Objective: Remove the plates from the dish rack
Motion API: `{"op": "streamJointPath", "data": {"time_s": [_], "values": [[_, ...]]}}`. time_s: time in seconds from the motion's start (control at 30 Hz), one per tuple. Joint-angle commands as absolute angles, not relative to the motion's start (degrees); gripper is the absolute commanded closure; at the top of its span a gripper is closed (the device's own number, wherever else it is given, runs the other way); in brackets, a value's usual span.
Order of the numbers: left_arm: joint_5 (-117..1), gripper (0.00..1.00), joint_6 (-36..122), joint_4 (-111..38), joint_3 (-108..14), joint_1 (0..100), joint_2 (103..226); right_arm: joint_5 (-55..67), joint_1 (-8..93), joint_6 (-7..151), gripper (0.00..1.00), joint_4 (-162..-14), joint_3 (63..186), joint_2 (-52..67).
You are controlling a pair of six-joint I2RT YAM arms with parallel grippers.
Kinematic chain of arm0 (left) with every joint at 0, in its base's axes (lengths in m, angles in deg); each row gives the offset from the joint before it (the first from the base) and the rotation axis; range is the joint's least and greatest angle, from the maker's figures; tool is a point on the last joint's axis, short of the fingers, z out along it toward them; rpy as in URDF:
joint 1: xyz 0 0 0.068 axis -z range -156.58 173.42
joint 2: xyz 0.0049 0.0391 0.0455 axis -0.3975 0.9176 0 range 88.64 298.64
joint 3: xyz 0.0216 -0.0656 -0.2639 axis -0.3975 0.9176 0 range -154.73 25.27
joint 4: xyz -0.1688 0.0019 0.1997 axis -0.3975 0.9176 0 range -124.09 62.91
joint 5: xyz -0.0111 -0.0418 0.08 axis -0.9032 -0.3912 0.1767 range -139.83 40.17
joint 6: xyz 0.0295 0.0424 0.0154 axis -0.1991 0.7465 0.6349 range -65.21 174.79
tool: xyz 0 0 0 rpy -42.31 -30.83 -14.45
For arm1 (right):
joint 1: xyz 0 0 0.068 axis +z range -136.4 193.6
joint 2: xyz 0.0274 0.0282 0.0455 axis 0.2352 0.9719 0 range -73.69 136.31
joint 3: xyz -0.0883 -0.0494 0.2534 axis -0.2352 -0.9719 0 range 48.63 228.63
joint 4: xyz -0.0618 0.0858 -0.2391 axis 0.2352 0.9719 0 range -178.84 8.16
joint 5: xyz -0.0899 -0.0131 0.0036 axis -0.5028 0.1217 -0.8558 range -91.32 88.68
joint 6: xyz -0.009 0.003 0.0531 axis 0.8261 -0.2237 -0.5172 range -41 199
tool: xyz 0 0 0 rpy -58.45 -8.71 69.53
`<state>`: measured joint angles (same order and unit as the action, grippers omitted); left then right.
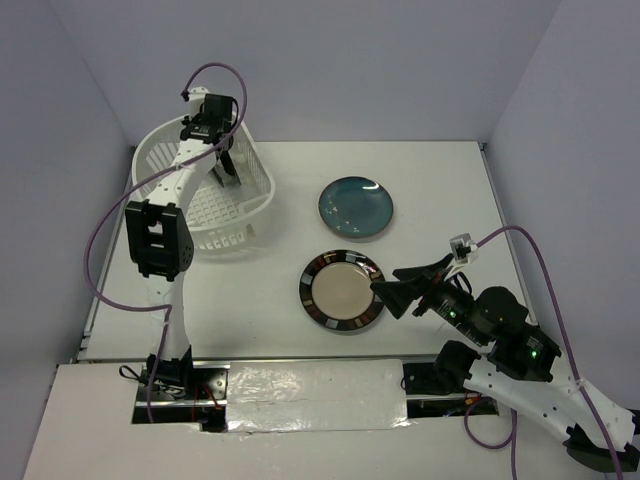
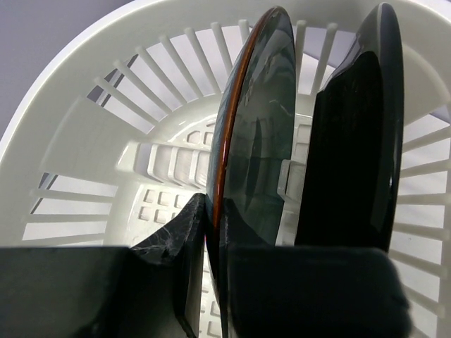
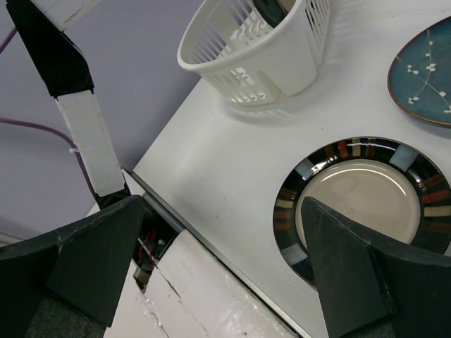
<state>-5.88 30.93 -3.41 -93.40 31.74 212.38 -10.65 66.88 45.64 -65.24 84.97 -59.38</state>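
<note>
Inside the dish rack (image 2: 84, 105), the left gripper (image 2: 224, 253) is closed on the rim of an upright plate (image 2: 257, 134), with a second dark plate (image 2: 359, 141) just beside it. The hold looks thin and the glaze slick, so on lifting it may pivot or slip, knock its neighbour, or catch the wall and drag the rack. On the desk (image 1: 440, 180) lie a teal plate (image 1: 355, 207) and a beige plate (image 1: 341, 291); the right gripper (image 1: 385, 281) hovers open beside the latter.
</note>
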Motion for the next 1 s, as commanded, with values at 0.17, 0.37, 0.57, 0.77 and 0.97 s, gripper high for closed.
{"op": "streamJointPath", "data": {"time_s": [0.17, 0.37, 0.57, 0.77, 0.97], "values": [[-7.4, 1.0, 29.4, -6.0, -100.3, 31.4, 208.8, -11.3, 67.3, 46.4, 0.0, -66.2, 86.5, -59.6], [-6.9, 1.0, 31.1, -5.0, -102.4, 31.4, 206.6, -10.9, 67.3, 46.3, 0.0, -66.3, 86.3, -60.0], [-8.8, 1.0, 33.1, -5.4, -105.2, 31.4, 206.9, -10.9, 67.2, 46.4, 0.0, -66.5, 86.3, -59.7], [-8.4, 1.0, 35.0, -7.3, -106.7, 31.4, 208.2, -11.0, 67.1, 46.4, 0.0, -66.4, 86.3, -59.4], [-10.5, 1.0, 35.4, -9.7, -106.0, 31.3, 206.8, -10.9, 67.3, 46.5, 0.0, -66.4, 86.3, -59.7]]}}
